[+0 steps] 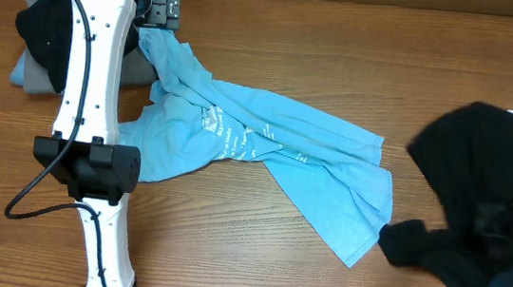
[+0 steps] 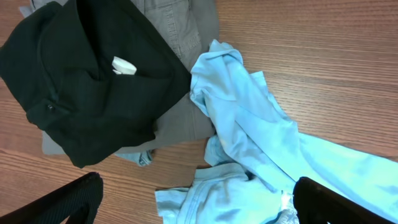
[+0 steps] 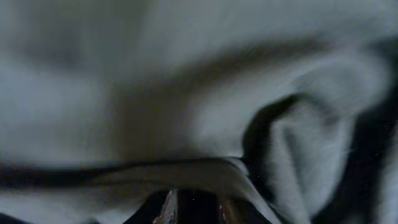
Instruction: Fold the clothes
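Our left hand gapes over the blue T-shirt, upper left; our right hand, grip unclear, may snag doubled black garment.

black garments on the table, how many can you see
2. The left black fabric garment lies atop a grey fabric garment at the far left; the right black fabric garment is bunched at the right edge. More may be hidden underneath.
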You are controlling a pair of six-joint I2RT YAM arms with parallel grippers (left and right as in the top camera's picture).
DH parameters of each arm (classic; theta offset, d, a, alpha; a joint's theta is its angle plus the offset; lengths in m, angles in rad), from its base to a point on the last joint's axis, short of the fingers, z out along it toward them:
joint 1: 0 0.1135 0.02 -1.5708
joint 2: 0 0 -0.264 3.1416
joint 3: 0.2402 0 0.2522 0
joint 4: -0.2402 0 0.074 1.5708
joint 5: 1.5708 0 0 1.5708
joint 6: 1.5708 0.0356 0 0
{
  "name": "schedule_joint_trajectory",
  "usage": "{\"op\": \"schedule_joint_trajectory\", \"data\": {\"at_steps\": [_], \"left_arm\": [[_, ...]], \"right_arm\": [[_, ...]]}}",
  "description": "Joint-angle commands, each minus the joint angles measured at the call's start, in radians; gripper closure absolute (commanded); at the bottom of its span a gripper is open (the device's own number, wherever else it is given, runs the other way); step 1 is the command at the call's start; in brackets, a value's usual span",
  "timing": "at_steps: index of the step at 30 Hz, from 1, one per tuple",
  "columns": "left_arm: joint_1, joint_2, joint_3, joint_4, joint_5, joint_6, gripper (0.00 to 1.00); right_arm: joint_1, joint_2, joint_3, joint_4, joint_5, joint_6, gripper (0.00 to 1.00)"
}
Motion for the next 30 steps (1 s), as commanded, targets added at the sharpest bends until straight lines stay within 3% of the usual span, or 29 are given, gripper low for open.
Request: {"op": "schedule_joint_trajectory", "data": {"at_steps": [1,5,8,12,15,19,22,25,30], "left_arm": [[0.012,-0.036,0.019,0.002,0.007,0.025,0.0],[0.012,-0.036,0.019,0.002,0.007,0.027,0.0],[0.012,-0.036,0.019,0.009,0.008,0.027,0.0],[0.012,-0.036,0.019,0.014,0.008,0.027,0.0],[0.012,-0.036,0.019,0.013,0.008,0.027,0.0],[0.01,-0.036,0.019,0.013,0.018,0.027,0.0],[0.01,-0.036,0.019,0.013,0.045,0.026,0.0],[0.01,-0.036,0.019,0.013,0.053,0.027,0.0],[0.01,-0.036,0.019,0.009,0.052,0.027,0.0]], "right_arm": [[-0.12,-0.001,0.126,-0.006,0.077,-0.013,0.75],[-0.188,-0.002,0.256,-0.069,0.052,-0.051,0.73],[-0.181,-0.011,0.335,-0.095,-0.085,-0.161,0.71],[-0.093,-0.04,0.357,-0.104,-0.353,-0.336,0.63],[0.029,-0.041,0.35,-0.135,-0.437,-0.415,0.62],[0.237,-0.02,0.326,-0.128,-0.4,-0.415,0.66],[0.37,0.014,0.293,-0.055,-0.266,-0.321,0.66],[0.431,0.061,0.26,0.032,-0.179,-0.276,0.55],[0.435,0.154,0.235,0.11,-0.105,-0.259,0.61]]}}
